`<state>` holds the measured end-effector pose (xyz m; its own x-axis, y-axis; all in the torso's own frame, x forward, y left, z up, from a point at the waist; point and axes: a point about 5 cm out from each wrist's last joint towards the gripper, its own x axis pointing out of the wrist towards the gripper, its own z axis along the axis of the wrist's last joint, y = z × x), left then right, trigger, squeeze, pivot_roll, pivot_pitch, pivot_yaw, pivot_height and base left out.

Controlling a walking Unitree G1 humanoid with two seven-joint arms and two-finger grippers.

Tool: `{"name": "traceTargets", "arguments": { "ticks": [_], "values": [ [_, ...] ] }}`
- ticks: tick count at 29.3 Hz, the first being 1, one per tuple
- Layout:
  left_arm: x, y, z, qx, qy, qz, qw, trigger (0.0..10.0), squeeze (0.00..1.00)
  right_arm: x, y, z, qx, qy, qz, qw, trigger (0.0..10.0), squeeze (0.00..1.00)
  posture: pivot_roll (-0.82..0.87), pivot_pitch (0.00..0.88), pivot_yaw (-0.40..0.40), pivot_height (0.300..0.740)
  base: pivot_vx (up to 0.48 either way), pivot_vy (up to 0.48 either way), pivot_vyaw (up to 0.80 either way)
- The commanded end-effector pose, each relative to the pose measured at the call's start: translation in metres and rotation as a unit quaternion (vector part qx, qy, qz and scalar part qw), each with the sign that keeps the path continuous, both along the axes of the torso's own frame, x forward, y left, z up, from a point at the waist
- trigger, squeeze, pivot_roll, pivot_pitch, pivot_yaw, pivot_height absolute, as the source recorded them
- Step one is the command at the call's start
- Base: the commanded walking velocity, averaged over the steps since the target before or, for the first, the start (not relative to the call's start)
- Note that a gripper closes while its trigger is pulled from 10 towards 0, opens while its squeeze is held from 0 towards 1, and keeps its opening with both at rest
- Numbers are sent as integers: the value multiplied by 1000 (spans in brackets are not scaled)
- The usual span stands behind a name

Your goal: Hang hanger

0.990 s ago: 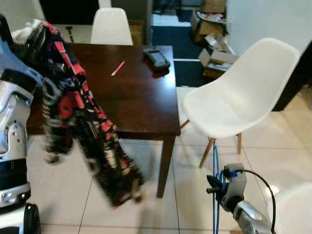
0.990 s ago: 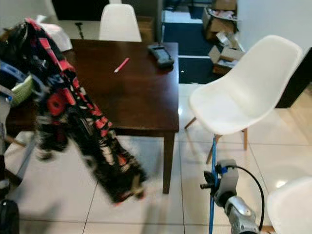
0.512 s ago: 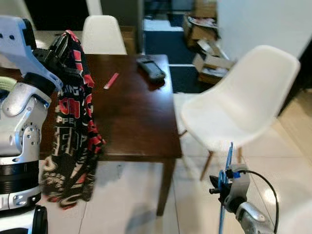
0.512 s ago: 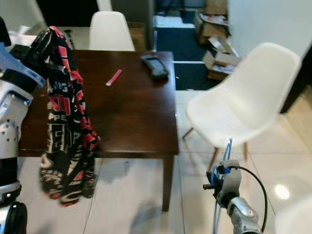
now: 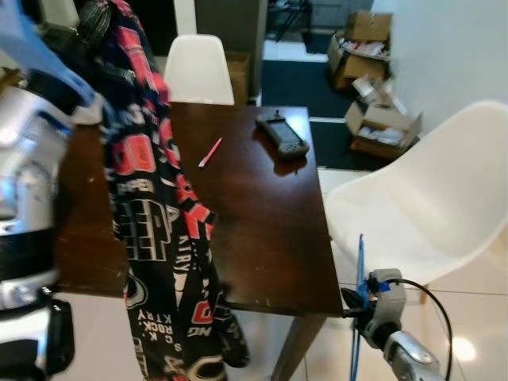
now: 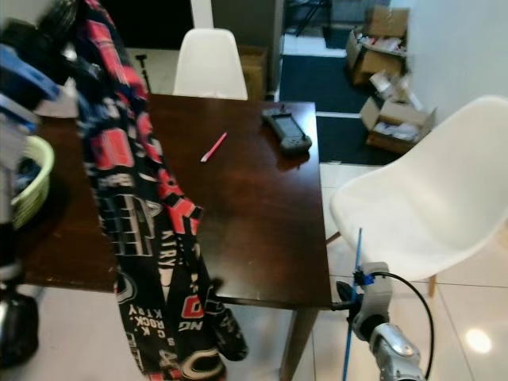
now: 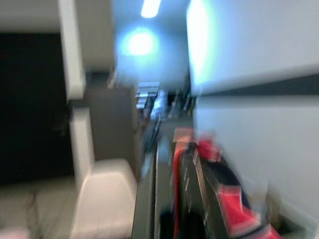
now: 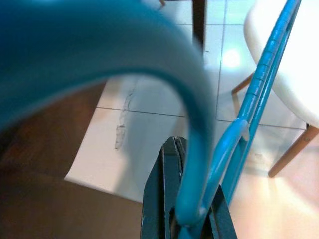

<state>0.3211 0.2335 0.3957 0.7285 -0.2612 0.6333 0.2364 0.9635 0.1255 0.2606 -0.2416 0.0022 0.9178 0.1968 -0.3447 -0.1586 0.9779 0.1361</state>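
Observation:
A black, red and white printed garment (image 5: 159, 230) hangs from my raised left arm (image 5: 32, 159) at the upper left and drapes down past the table's front edge. My left gripper (image 5: 89, 17) is buried in the cloth's top, shut on it. In the blurred left wrist view the garment (image 7: 209, 199) lies between the fingers. Low at the right, my right gripper (image 6: 348, 295) is shut on a blue plastic hanger (image 6: 357, 252) that stands almost upright. The right wrist view shows the black fingers (image 8: 160, 199) clamped on the hanger (image 8: 259, 89) at its hook.
A dark wooden table (image 5: 270, 230) carries a black device (image 5: 282, 136) and a red pen (image 5: 210, 152). One white chair (image 5: 429, 206) stands right of the table, another (image 5: 198, 67) behind it. A green basket (image 6: 28, 178) sits at the left. Cardboard boxes (image 5: 381, 119) lie beyond.
The camera has shifted and come closer to the table. My left arm has lifted the garment higher; it swung in and now hangs straight. The right gripper keeps the hanger, now more upright.

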Motion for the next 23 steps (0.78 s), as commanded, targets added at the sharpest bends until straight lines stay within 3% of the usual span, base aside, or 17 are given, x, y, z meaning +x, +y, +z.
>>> {"name": "traceTargets", "arguments": {
  "ticks": [1, 3, 4, 7, 9, 16, 23],
  "values": [
    [8, -3, 17, 30, -13, 0, 999, 10000, 0, 5, 12, 1, 8, -8, 17, 1000, 10000, 0, 35, 87, -1, 740, 0, 0, 0],
    [18, 2, 41, 51, -24, 20, 998, 10000, 0, 5, 13, 1, 9, -9, 16, 1000, 10000, 0, 38, 86, -4, 740, 0, 0, 0],
    [18, 2, 41, 51, -24, 20, 998, 10000, 0, 5, 13, 1, 9, -9, 16, 1000, 10000, 0, 38, 86, -4, 740, 0, 0, 0],
    [19, 13, 80, 73, -50, 71, 994, 10000, 0, 6, 14, 1, 10, -10, 15, 1000, 10000, 0, 40, 87, -3, 740, 0, 0, 0],
    [19, 13, 80, 73, -50, 71, 994, 10000, 0, 6, 14, 1, 10, -10, 15, 1000, 10000, 0, 40, 87, -3, 740, 0, 0, 0],
    [4, 35, 126, 70, -74, 163, 981, 10000, 0, 5, 13, 1, 9, -11, 15, 1000, 10000, 0, 48, 99, 1, 740, 0, 0, 0],
    [-7, 30, 153, 97, -103, 195, 970, 10000, 0, 3, 10, 1, 8, -11, 13, 1000, 10000, 0, 45, 108, -8, 740, 0, 0, 0]
  ]
}}
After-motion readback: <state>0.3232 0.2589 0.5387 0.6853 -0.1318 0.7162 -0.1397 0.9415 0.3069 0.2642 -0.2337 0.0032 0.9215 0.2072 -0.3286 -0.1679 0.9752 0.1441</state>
